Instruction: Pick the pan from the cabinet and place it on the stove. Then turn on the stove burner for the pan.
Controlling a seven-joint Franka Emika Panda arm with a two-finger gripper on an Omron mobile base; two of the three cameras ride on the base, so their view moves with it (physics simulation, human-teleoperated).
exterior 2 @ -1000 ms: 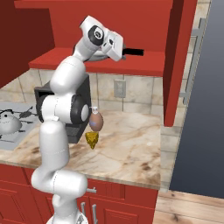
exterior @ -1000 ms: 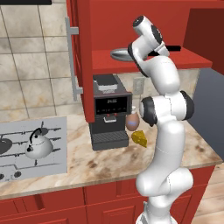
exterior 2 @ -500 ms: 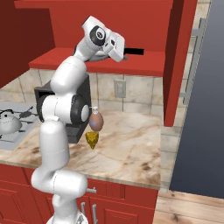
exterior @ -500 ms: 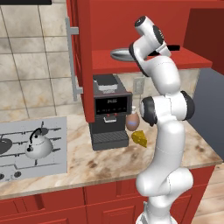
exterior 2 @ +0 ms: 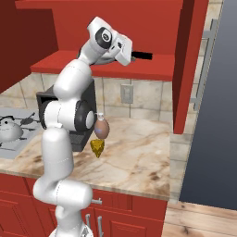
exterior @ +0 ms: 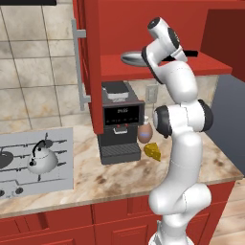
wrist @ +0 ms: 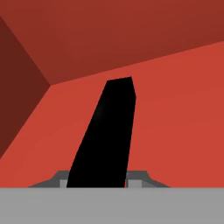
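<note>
The pan point(exterior: 133, 58) lies on the lower shelf of the open red cabinet point(exterior: 119, 72), its silver bowl to the left of my hand and its straight black handle point(exterior: 192, 52) pointing right. My gripper point(exterior: 178, 52) is up at that shelf, shut on the handle. From the right side the gripper point(exterior 2: 130, 55) shows with the handle point(exterior 2: 144, 56) sticking out past it, the bowl hidden by my arm. In the hand view the handle point(wrist: 107, 135) runs up from between the fingertips point(wrist: 138, 180) of the gripper point(wrist: 98, 180). The stove point(exterior: 57, 165) lies far left on the counter.
A silver kettle point(exterior: 39, 160) stands on the stove. Below the shelf are a black coffee machine point(exterior: 118, 125), a brownish egg-shaped thing point(exterior: 145, 134) and a cheese wedge point(exterior: 153, 152). The cabinet door point(exterior: 89, 62) stands open at left. A dark fridge point(exterior 2: 214, 115) rises at right.
</note>
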